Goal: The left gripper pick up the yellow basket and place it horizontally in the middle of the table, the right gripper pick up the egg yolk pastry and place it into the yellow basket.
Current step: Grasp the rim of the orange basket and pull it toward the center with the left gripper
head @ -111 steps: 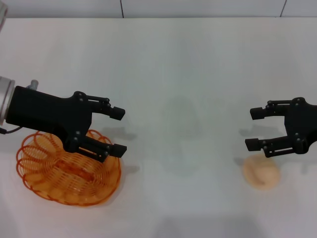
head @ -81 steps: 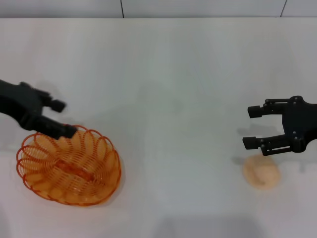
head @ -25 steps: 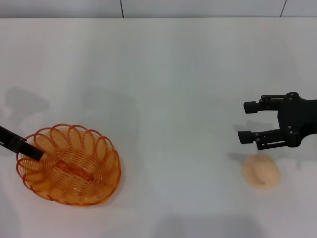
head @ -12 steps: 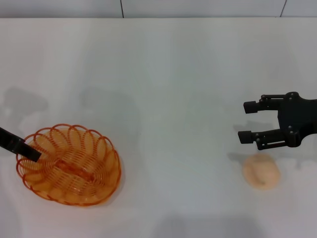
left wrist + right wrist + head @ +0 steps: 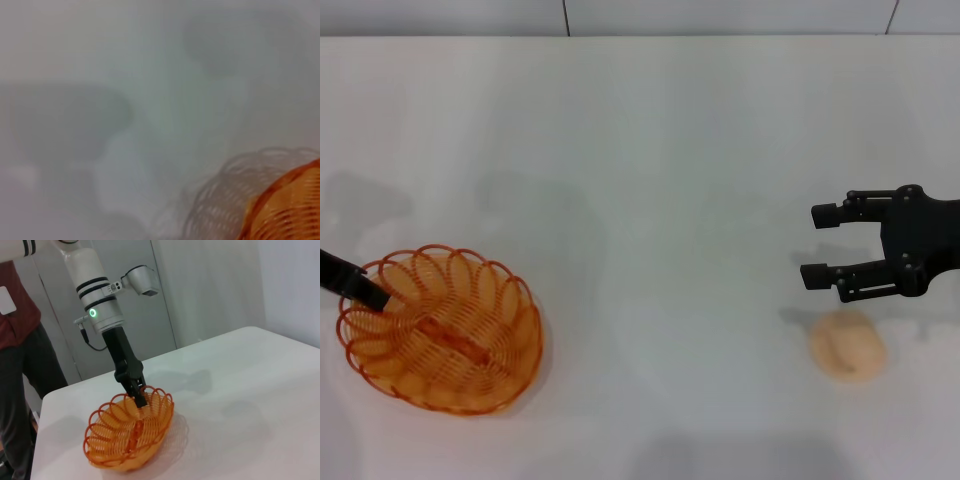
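The yellow basket (image 5: pixel 440 342) is at the table's (image 5: pixel 650 150) near left. My left gripper (image 5: pixel 368 293) reaches in from the left edge and is shut on the basket's far-left rim. In the right wrist view the left gripper (image 5: pixel 141 399) pinches the rim and the basket (image 5: pixel 127 437) hangs tilted, its far side raised. A blurred edge of the basket (image 5: pixel 292 210) shows in the left wrist view. The egg yolk pastry (image 5: pixel 847 346) lies at the near right. My right gripper (image 5: pixel 817 245) is open and empty, hovering just behind the pastry.
A person in a dark red shirt (image 5: pixel 15 335) stands beyond the table's left end in the right wrist view. The table's far edge meets a tiled wall (image 5: pixel 720 15).
The left gripper left the basket's top, came in low at its left rim and closed there. In the last half second the basket shifted left and tilted. The right gripper barely moved.
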`<state>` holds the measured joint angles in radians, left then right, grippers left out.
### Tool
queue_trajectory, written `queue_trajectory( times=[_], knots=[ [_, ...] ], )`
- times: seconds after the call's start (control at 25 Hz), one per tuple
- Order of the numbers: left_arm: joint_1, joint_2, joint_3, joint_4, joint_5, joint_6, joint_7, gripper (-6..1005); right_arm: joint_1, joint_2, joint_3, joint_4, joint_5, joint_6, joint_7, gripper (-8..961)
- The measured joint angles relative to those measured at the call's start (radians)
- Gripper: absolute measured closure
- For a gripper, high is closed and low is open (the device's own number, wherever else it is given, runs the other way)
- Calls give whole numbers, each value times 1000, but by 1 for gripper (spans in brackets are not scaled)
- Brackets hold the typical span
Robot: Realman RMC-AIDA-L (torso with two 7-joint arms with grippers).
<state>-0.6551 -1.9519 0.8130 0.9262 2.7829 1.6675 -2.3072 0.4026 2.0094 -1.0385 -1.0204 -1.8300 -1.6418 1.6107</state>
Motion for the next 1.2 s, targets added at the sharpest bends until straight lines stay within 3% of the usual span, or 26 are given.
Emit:
queue_trajectory(
  times=[0.16, 0.56, 1.2],
  knots=[
    [-5, 2, 0, -1, 0, -2, -11, 795, 1, 0, 0, 0, 0, -1, 0, 141],
    [-15, 8, -6, -4, 1, 0, -18, 864, 2, 0, 0, 1, 0, -1, 0, 142],
    [-18, -31, -74, 11, -154, -80, -153, 904, 2, -1, 1, 9, 0, 5, -4, 142]
  ],
)
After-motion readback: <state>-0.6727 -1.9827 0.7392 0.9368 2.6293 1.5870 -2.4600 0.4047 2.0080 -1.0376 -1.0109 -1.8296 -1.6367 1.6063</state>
